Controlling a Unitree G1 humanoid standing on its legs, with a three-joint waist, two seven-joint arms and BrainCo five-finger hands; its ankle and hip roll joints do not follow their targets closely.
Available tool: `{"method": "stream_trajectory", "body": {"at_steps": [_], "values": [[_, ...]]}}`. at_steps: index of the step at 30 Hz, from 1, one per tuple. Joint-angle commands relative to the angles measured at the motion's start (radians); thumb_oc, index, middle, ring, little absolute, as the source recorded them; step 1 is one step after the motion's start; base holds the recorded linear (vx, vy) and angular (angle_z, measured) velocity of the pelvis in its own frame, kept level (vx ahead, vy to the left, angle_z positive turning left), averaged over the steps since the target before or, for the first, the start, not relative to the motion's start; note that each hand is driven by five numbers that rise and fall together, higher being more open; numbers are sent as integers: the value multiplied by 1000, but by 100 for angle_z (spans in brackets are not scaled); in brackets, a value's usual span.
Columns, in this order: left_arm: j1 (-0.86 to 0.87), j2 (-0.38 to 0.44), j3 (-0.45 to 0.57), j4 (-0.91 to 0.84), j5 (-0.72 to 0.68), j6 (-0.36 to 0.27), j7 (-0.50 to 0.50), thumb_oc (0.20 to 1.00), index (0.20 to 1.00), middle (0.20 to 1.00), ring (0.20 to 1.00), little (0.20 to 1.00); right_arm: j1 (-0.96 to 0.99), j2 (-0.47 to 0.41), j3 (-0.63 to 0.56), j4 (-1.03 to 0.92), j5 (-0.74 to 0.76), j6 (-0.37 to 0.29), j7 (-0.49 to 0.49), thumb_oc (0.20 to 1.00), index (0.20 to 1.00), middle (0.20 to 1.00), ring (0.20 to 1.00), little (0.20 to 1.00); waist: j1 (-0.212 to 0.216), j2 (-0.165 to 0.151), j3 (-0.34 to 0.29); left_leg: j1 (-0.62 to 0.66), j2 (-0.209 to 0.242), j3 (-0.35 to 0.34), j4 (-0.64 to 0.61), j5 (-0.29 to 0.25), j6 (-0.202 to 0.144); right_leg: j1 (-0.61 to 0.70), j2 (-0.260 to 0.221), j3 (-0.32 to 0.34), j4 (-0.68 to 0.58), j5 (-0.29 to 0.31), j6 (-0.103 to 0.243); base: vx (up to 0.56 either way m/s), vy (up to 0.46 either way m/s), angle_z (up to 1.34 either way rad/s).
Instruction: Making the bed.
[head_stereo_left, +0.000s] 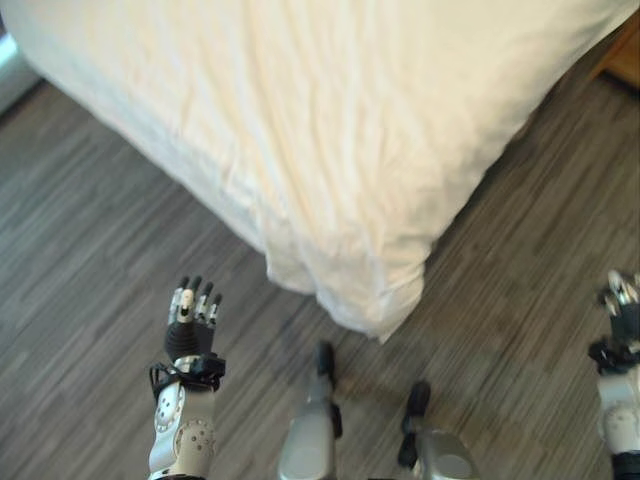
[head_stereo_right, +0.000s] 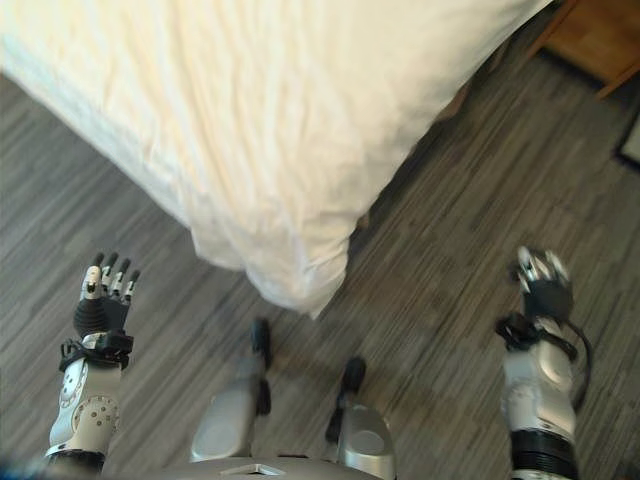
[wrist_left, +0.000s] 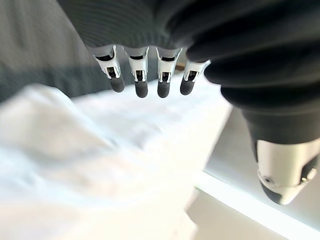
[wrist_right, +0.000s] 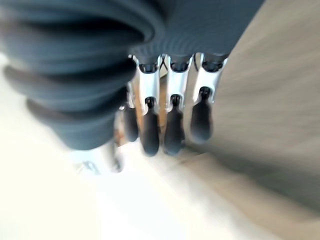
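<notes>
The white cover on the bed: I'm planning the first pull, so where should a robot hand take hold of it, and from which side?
Probably the drooping corner of the white cover, nearest the robot and hanging off the bed over the wood floor. Its bunched folds offer cloth to pinch. The open left robot hand could come from the corner's left side, fingers curling under the hem.

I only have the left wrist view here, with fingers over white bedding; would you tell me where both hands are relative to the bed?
Observer: The left hand is off the bed, over the wooden floor, fingers straight, beside the hanging corner of the white cover.
Operator: Thank you. Is the right hand holding the cover?
Observer: No, the right hand is over the floor on the corner's other side, holding nothing.
Operator: Anything else near the bed?
Observer: A piece of wooden furniture stands off the bed's right side.
</notes>
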Motion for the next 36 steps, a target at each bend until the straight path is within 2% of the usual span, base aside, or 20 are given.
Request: {"method": "stream_trajectory", "body": {"at_steps": [1,3,8,14,15,17,19,20,21,22,23,25,26,27,29,31,33,34,35,36], "values": [[20,13,1,6,134,-44,43,1000,1000,1000,1000,1000,8,-27,21,65,-128,-32,20,1000,1000,1000,1000,1000,4,15,-83,106,-52,-2,7,-107,17,-62,14,56,14,30,12,46,43,-18],[20,6,-16,-15,197,-46,61,1000,1000,1000,1000,1000,21,-6,94,-51,-245,-21,51,1000,1000,1000,1000,1000,0,17,-117,140,-56,1,7,-116,22,-31,9,62,14,26,11,46,51,-6],[-12,-23,-116,15,216,-17,78,1000,1000,1000,1000,1000,82,53,311,-5,-295,43,116,1000,1000,1000,1000,1000,-18,27,-186,214,-71,7,7,-136,34,32,-4,74,24,16,14,36,53,-5],[-37,-24,-144,31,234,-15,97,1000,1000,1000,1000,1000,186,60,302,-75,-323,37,123,1000,1000,1000,1000,1000,-78,35,-163,223,-71,59,7,-143,41,-27,-24,102,94,62,35,-64,42,-4],[-70,0,-149,29,243,-26,98,1000,1000,1000,1000,1000,208,63,260,-98,-326,29,107,1000,1000,1000,1000,1000,-116,40,-140,205,-59,76,7,-134,39,-95,-13,199,128,85,50,-189,-14,-54],[-89,14,-157,35,243,-27,97,1000,1000,1000,1000,1000,212,65,247,-114,-322,30,107,1000,1000,1000,1000,1000,-128,40,-138,188,-51,81,7,-124,37,-113,-13,234,133,80,51,-195,-56,-77],[-110,33,-158,34,257,-28,104,1000,1000,1000,1000,1000,199,65,244,-106,-327,25,95,1000,1000,1000,1000,1000,-125,47,-133,178,-33,103,7,-116,34,-121,-39,200,156,65,55,-278,-129,-58],[-95,50,-134,11,280,-29,92,1000,1000,1000,1000,1000,148,64,256,-73,-340,22,71,1000,1000,1000,1000,1000,-83,71,-129,157,15,181,7,-91,33,-45,-168,80,254,28,43,-265,-146,-86],[-94,51,-133,11,279,-29,91,1000,1000,1000,1000,1000,147,64,257,-72,-340,21,71,1000,1000,1000,1000,1000,-82,68,-126,161,13,183,7,-92,34,-44,-171,83,258,25,44,-418,-291,-143],[-74,42,-122,4,233,-35,75,1000,1000,1000,1000,1000,117,65,272,-69,-340,21,69,1000,1000,1000,1000,1000,-61,62,-151,143,29,223,7,-68,30,-10,-242,81,312,76,56,-162,-224,-112],[-65,37,-119,-1,225,-34,73,1000,1000,1000,1000,1000,104,65,277,-66,-340,23,68,1000,1000,1000,1000,1000,-48,53,-167,137,37,225,8,-70,18,14,-257,79,302,82,72,-203,-221,-83],[-45,39,-105,-7,226,-33,74,1000,1000,1000,1000,1000,93,64,286,-68,-340,25,74,1000,1000,1000,1000,1000,-30,36,-181,124,45,262,8,-45,15,54,-263,56,254,97,82,-200,-315,-67],[-16,36,-82,-16,237,-32,74,1000,1000,1000,1000,1000,74,55,306,-72,-338,26,87,1000,1000,1000,1000,1000,-5,17,-189,89,89,285,20,-3,-17,90,-214,34,144,44,100,-238,-443,-65],[-15,36,-82,-16,237,-32,74,1000,1000,1000,1000,1000,74,55,306,-72,-338,27,87,1000,1000,1000,1000,1000,-5,18,-190,89,91,285,19,-2,-18,90,-212,34,143,44,98,-242,-486,-48],[5,24,-48,1,230,-38,80,1000,1000,1000,1000,1000,82,40,321,-96,-325,22,117,1000,1000,1000,1000,1000,-2,23,-186,90,163,294,23,47,-63,106,-140,42,54,-30,79,-146,-479,-81],[13,-11,-37,30,223,-36,86,1000,1000,1000,1000,1000,91,19,310,-90,-311,14,116,1000,1000,1000,1000,1000,-10,35,-160,89,223,270,38,111,-96,117,-67,64,53,-74,39,-159,-550,-53],[13,-12,-37,31,223,-36,86,1000,1000,1000,1000,1000,91,18,310,-90,-310,14,116,1000,1000,1000,1000,1000,-11,36,-157,91,225,269,38,112,-97,119,-66,64,53,-75,38,-128,-231,-6],[19,-40,-52,36,210,-42,85,1000,1000,1000,1000,1000,61,-25,306,-73,-310,12,113,1000,1000,1000,1000,1000,20,39,-120,44,159,9,152,95,-96,100,-54,111,61,-67,20,-235,-370,-19],[25,-45,-54,33,195,-38,78,1000,1000,1000,1000,1000,41,-30,316,-36,-295,17,113,1000,1000,1000,1000,1000,38,26,-112,47,97,-117,194,39,-85,90,-54,140,56,-56,16,-279,-571,-45],[46,-49,-51,22,183,-27,49,1000,1000,1000,1000,1000,38,-21,313,-3,-261,30,129,1000,1000,1000,1000,1000,41,13,-121,65,31,-162,227,-36,-63,78,-42,173,51,-41,6,-106,-350,-64]]}}
